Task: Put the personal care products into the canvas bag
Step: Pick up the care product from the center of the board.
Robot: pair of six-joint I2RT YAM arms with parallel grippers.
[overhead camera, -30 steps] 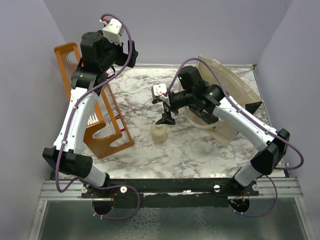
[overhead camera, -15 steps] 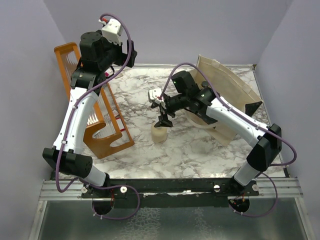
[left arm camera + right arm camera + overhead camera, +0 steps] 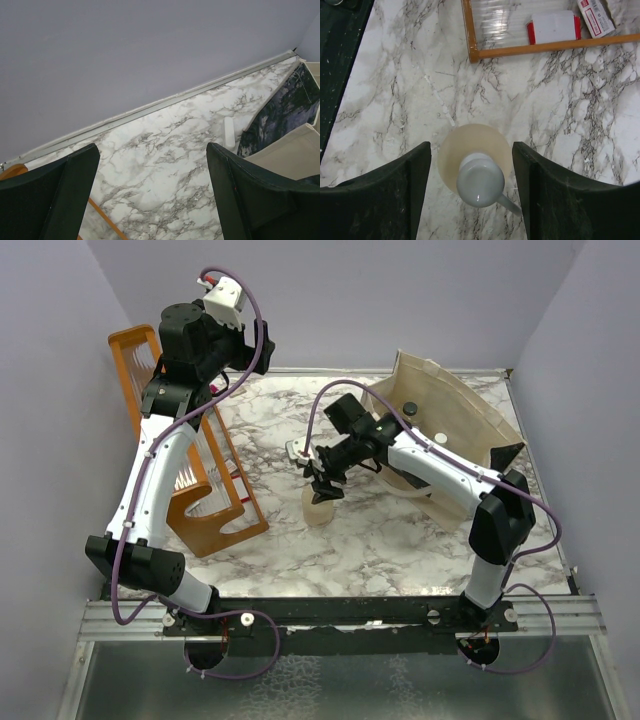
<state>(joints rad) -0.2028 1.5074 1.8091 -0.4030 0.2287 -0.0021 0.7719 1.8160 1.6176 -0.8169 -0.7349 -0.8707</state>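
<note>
Beige pump bottle (image 3: 451, 150) with off-white pump head (image 3: 480, 182); white, grey-veined marble table (image 3: 390, 540); orange wooden rack (image 3: 215, 525) at nine o'clock; beige canvas bag (image 3: 470, 408) at two o'clock, its panel (image 3: 280, 107) darkly mottled.

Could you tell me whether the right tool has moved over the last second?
Yes. In the top view the right tool has moved down, towards the bottle, and now sits open over the beige pump bottle, which stayed put.

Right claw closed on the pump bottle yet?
No. In the right wrist view the right claw is open, its fingers standing apart on either side of the beige pump bottle, clear of its pump head.
</note>
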